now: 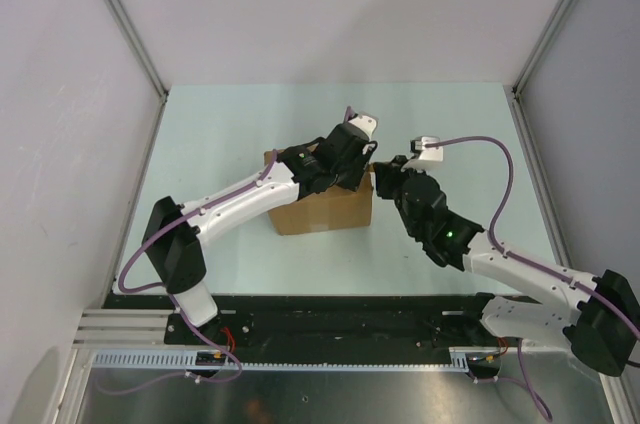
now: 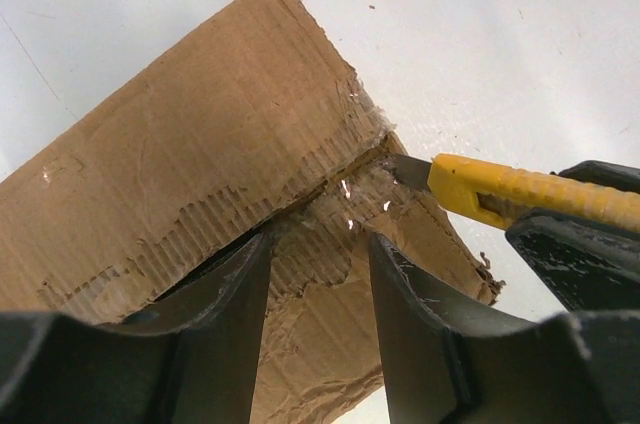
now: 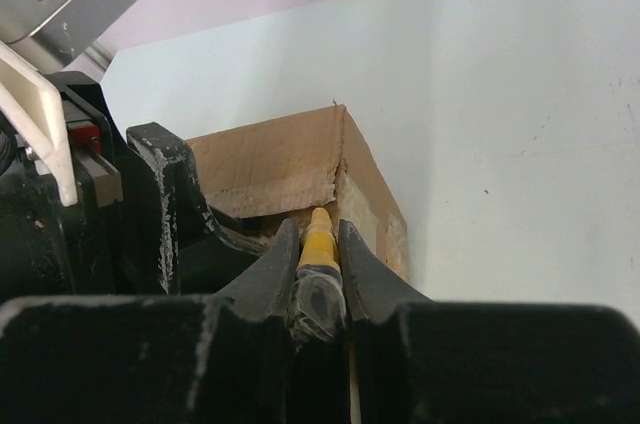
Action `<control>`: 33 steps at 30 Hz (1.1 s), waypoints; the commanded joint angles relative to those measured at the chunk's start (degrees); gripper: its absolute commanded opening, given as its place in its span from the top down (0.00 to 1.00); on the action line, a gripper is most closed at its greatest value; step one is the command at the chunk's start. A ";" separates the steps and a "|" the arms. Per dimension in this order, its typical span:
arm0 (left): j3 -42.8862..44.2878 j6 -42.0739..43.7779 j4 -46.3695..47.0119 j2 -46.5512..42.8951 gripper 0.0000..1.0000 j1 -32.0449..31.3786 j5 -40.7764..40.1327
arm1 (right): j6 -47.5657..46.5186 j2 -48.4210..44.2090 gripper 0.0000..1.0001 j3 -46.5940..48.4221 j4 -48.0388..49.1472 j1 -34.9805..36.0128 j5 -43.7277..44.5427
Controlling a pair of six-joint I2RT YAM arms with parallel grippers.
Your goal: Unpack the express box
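Knife (image 2: 530,194) tip hidden inside express box (image 2: 200,164) seam — right claw (image 3: 320,244) clamps it.

1 express box (image 1: 322,214), 1 yellow utility knife (image 2: 530,194), 2 pincers: left pincer (image 2: 320,239) and right pincer (image 3: 320,234).

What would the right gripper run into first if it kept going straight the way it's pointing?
The express box. The right gripper holds the yellow utility knife with the blade tip at the torn top seam, so cardboard likely comes first.
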 commanded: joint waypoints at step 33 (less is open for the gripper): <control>6.60 -5.57 -7.61 3.37 0.52 0.94 0.89 | 8.39 -21.92 1.00 -4.69 -17.88 4.29 -4.27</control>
